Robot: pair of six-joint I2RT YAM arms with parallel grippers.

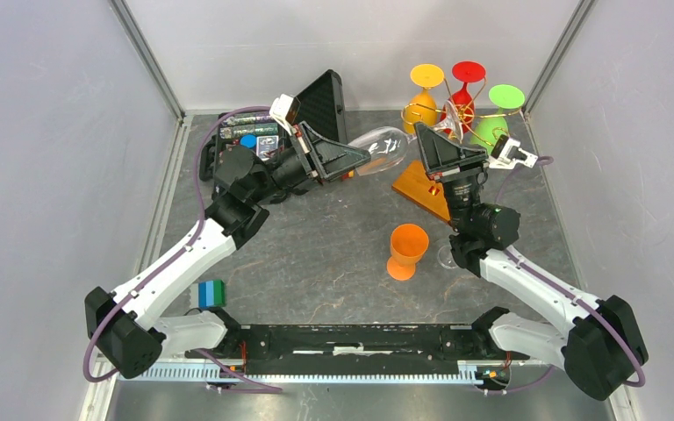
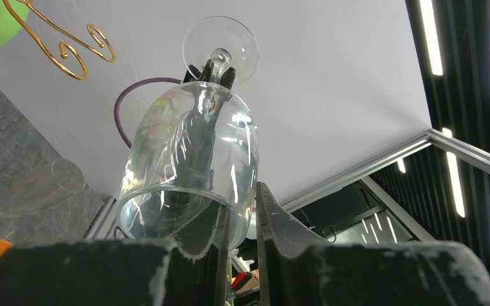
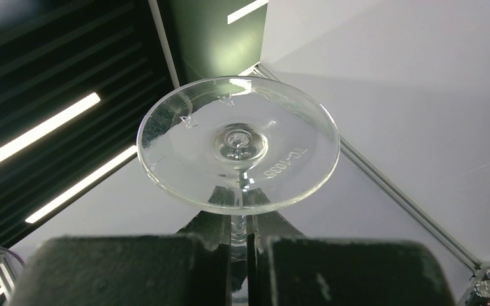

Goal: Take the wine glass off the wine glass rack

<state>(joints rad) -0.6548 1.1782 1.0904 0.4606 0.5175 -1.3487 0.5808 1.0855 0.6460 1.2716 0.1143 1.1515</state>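
Left of centre in the top view, your left jaws are pinched nearly closed on the bowl rim of the wine glass (image 1: 384, 147), which lies on its side in the air above the counter (image 1: 316, 254). Right of that, your right jaws are clamped tight on its stem, close to the bowl. At upper right the wine glass rack (image 1: 414, 184) carries coloured glasses (image 1: 468, 72); its gold curls sit apart from the clear glass.

Small raised code moulded into the clear foot of the wine glass (image 3: 237, 143), near its rim, rotated sideways: apparently "TC-1035". Two further faint marks opposite, too blurred to read.
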